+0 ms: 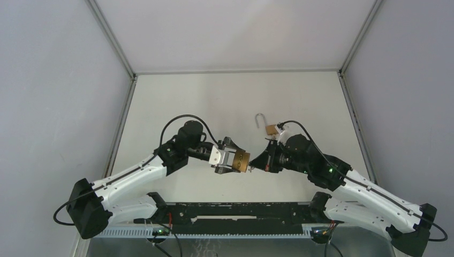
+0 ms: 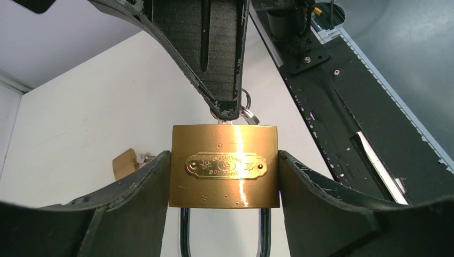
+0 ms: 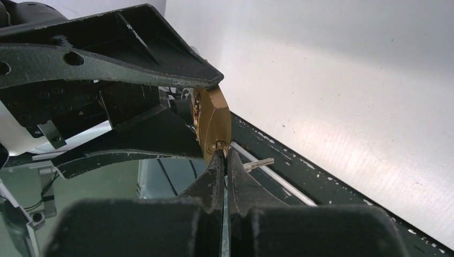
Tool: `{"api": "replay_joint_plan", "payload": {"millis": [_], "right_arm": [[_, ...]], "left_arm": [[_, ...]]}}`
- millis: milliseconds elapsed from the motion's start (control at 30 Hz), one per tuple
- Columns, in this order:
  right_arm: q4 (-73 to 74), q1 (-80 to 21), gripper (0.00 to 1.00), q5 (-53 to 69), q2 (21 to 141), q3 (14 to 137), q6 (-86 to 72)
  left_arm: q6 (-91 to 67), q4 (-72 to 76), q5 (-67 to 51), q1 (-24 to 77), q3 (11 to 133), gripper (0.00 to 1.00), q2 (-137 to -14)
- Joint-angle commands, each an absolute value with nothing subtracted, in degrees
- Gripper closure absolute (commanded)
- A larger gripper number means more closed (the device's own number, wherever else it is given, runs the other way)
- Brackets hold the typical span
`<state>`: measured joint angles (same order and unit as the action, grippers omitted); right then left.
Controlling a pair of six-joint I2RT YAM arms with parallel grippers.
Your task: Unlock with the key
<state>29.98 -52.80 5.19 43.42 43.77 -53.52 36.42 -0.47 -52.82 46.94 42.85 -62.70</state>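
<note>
Left claw (image 1: 239, 161) clamps the brass padlock (image 2: 225, 166) by its sides above the worktop (image 1: 214, 101). Right claw (image 3: 224, 160), pressed together, pinches the key (image 2: 231, 121) at its keyhole. A second padlock (image 1: 271, 129) lies beyond.

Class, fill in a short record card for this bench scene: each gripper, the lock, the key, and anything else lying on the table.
Left gripper: clamped on the two sides of the brass padlock
Padlock shackle: both legs in the body, looks locked
Right gripper: shut on the key, tips at the keyhole
Key: mostly hidden between the fingers; a second key dangles beside it
Elsewhere: small padlock on the table, its shackle open
</note>
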Motion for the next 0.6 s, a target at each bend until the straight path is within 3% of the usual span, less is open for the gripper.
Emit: {"api": "replay_joint_plan", "payload": {"millis": [0,267,567], "right_arm": [[26.0,-51.7,1.0,6.6,42.8,44.1,-55.2],[25.0,-52.0,1.0,8.9,44.6,44.1,-41.8],[24.4,-51.1,1.0,8.7,45.1,44.1,-46.1]], "left_arm": [[36.7,6.2,-57.5,48.4,43.1,1.0,-60.2],[36.0,6.2,-58.6,48.9,43.2,1.0,-60.2],[36.4,6.2,-57.7,49.1,43.3,1.0,-59.6]]}}
